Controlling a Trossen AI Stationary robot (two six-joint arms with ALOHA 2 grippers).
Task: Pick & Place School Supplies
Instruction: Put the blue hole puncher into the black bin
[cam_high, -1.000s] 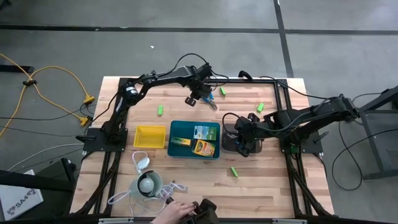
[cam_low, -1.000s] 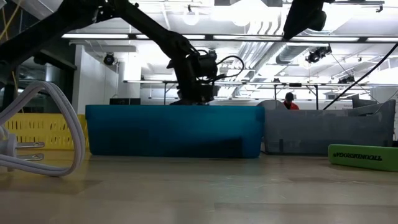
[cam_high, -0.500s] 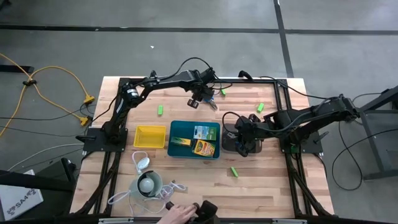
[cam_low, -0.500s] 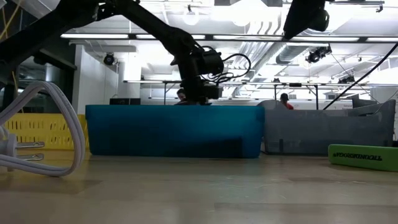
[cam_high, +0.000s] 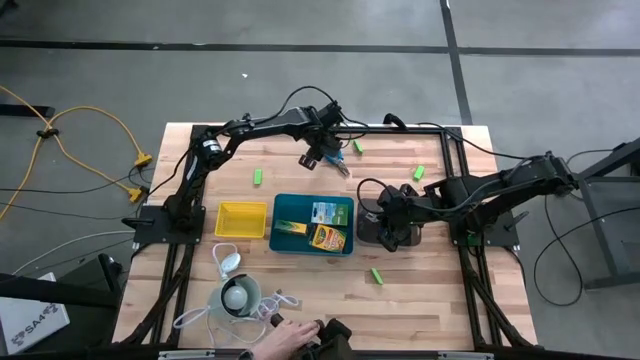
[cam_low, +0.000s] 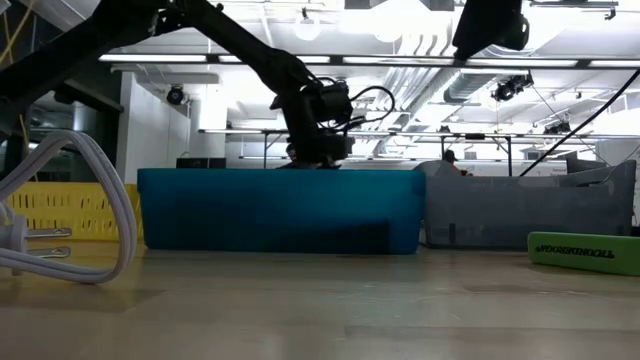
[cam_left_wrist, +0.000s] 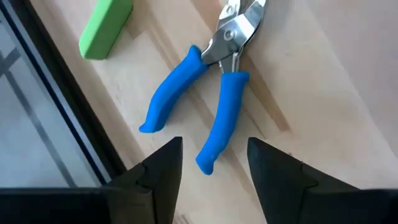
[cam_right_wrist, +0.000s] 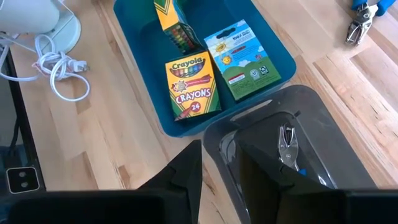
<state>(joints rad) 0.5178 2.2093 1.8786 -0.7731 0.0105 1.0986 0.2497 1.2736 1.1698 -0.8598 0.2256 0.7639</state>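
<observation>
left gripper (cam_high: 318, 157) hovering near upper middle of the high frame, right over the blue pliers (cam_left_wrist: 202, 102) lying flat on the wood. fingers (cam_left_wrist: 163, 163) part open with nothing between them, handles showing in the gap in the left wrist shot. green block (cam_left_wrist: 106, 28) sitting upper left of that shot, just beside one handle.

right gripper (cam_high: 392, 228) parked right of centre in the high frame, high over the grey tray (cam_right_wrist: 339, 134). fingers (cam_right_wrist: 186, 174) look parted, holding nothing. second pair of pliers (cam_right_wrist: 287, 144) already lying in that tray. crayons (cam_right_wrist: 193, 87) and green pack (cam_right_wrist: 245, 59) sitting in the teal tray (cam_right_wrist: 140, 46) next to it.

could go wrong: handles splayed in a v, so closing on just one would probably let the tool swing or slip out. coming down off-centre could shove it flat along the wood rather than grab it. might also nudge the green block.

room: black frame rail (cam_left_wrist: 59, 118) running close along the left side of the wrist shot, near the pliers, so not much slack that way. open wood toward the right. other arm sitting over the grey tray, so a drop there looks crowded. person's hand (cam_high: 285, 335) at bottom edge of the high frame, well away.
</observation>
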